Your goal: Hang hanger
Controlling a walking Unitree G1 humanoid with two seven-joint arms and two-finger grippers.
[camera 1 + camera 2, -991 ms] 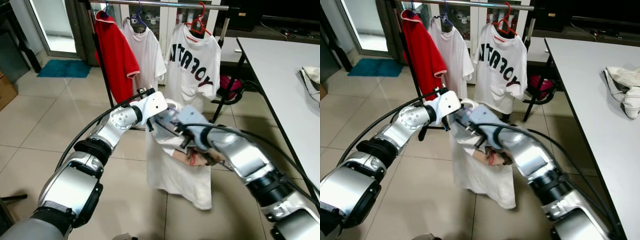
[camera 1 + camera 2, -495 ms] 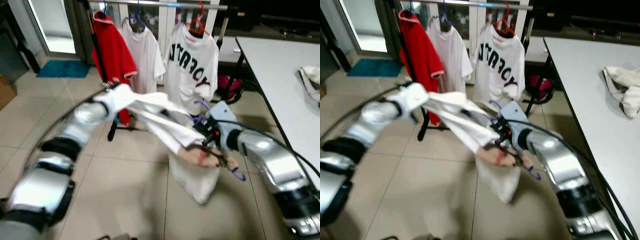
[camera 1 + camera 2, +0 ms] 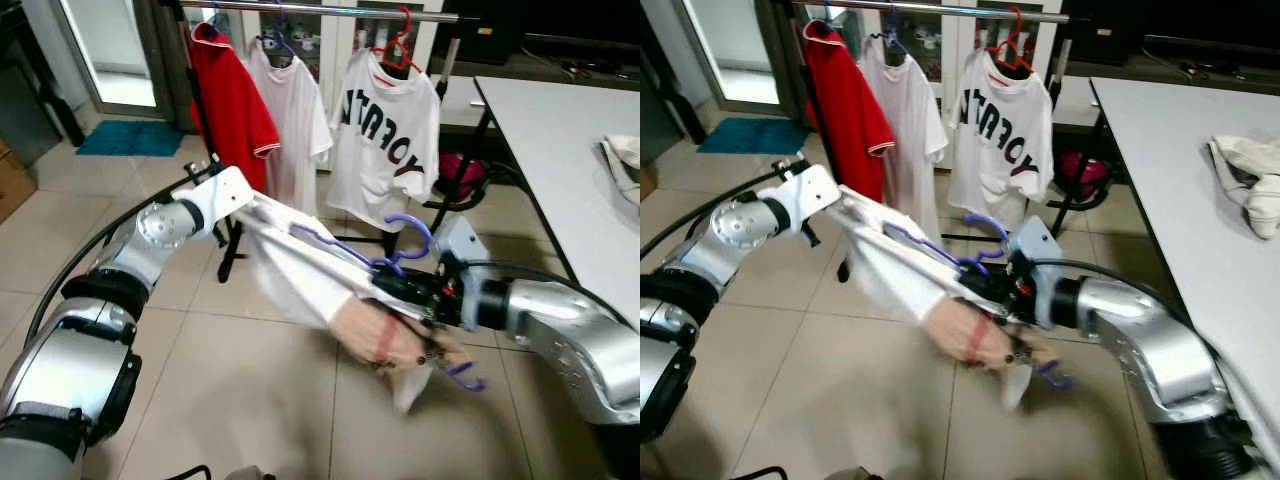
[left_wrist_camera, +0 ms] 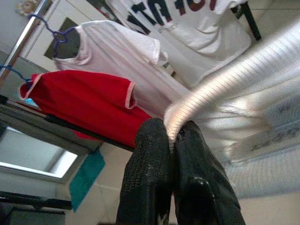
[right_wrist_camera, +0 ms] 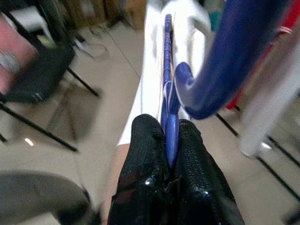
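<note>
Fingers [image 5: 145,154] of the right gripper [image 5: 165,140] are clenched on the blue hanger [image 3: 345,250], gripping it at the base of its hook, as the right wrist view shows. Left gripper [image 4: 169,136] is pinched on a folded edge of the white shirt [image 3: 300,275], its two black fingers [image 4: 150,159] pressed together with the cloth between them.

Head views: the hanger is held low in front of the robot, above the tiled floor [image 3: 200,390] and below the clothes rail [image 3: 330,10], not on it. Its hook curls upward just above the right gripper. One hanger arm runs inside the shirt toward the left gripper; the other end sticks out beneath the right gripper. The shirt is stretched in a slanted line between the two grippers, higher at the left arm, lower at the right. Its lower part, with a pink and red print [image 3: 380,335], bunches and droops under the right gripper.

Behind: the rail carries three hung garments, a red shirt [image 3: 232,110], a plain white shirt [image 3: 295,110] and a white shirt with dark lettering [image 3: 385,130] on a red hanger [image 3: 398,48]. White table [image 3: 560,140] stands on the robot's right, with a crumpled pale cloth [image 3: 625,160] at its far edge. Teal mat [image 3: 128,137] lies on the floor at far left.
</note>
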